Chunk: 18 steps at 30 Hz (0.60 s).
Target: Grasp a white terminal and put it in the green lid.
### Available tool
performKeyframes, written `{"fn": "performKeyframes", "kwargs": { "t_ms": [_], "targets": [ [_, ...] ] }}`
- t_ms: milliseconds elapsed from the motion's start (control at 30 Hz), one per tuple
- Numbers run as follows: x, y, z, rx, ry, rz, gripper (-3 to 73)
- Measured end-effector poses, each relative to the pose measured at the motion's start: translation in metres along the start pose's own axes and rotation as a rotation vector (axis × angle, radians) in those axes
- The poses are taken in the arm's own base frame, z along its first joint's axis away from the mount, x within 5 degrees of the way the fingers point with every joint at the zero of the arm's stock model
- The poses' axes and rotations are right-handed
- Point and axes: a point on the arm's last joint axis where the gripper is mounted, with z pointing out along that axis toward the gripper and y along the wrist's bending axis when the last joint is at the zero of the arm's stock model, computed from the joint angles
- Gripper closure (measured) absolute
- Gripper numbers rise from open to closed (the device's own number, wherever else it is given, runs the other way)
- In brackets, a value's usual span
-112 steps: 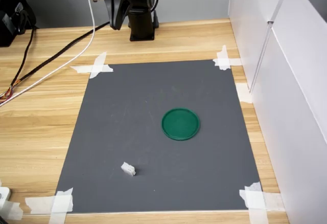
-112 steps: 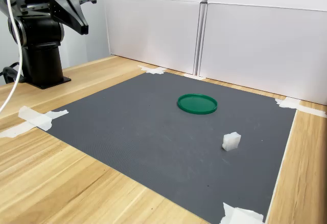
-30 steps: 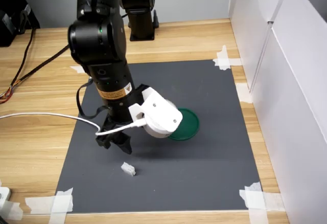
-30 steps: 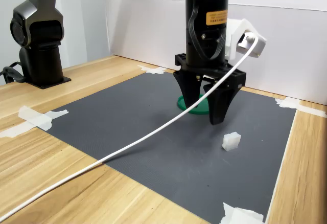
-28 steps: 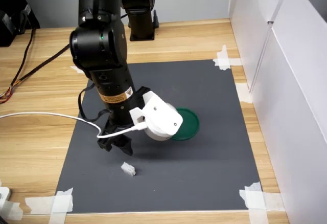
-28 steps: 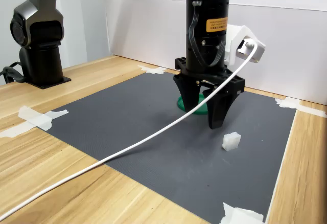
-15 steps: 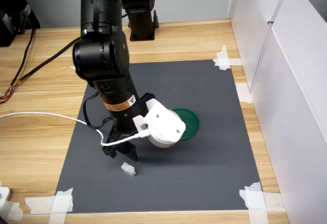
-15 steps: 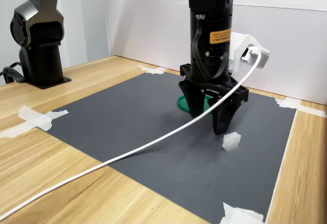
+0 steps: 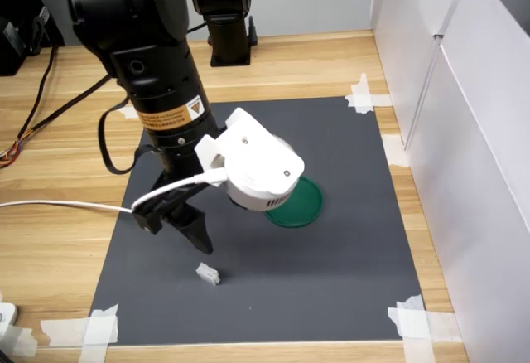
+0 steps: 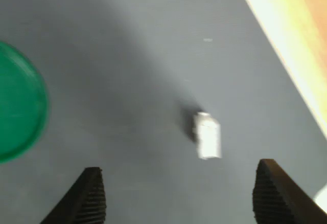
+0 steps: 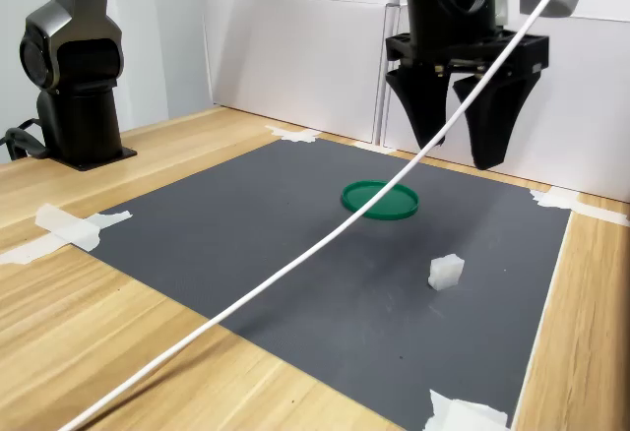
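Observation:
The white terminal (image 9: 209,274) lies on the grey mat near its front edge in the first exterior view; it also shows as a small block (image 11: 445,271) in the second exterior view and blurred (image 10: 207,135) in the wrist view. The green lid (image 11: 380,200) rests flat mid-mat, partly covered by the white camera housing in the first exterior view (image 9: 304,206), and cut by the frame edge in the wrist view (image 10: 18,111). My gripper (image 11: 455,151) hangs open well above the mat, over the terminal, holding nothing. Its fingers (image 10: 86,197) straddle empty mat short of the terminal.
The grey mat (image 9: 348,263) is taped at its corners to a wooden table. White wall panels (image 9: 464,131) stand along the first exterior view's right. The arm's base (image 11: 77,87) stands off the mat. A white cable (image 11: 295,269) sags from the wrist across the mat.
The open gripper has lifted from just above the mat beside the terminal to well above it. Terminal and lid have not moved.

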Motion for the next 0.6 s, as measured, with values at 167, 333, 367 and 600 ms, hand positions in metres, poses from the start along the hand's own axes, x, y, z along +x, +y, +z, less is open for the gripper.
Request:
{"fn": "performKeyframes", "kwargs": {
  "t_ms": [167,333,367,600],
  "targets": [
    [0.009,-0.009,-0.003,0.025,-0.001,0.025,-0.3],
    [0.026,-0.022,0.001,0.045,0.011,0.059,-0.3],
    [0.028,-0.023,0.004,0.04,0.018,0.05,-0.3],
    [0.031,-0.022,0.033,-0.016,0.052,-0.007,-0.2]
  ]
}}
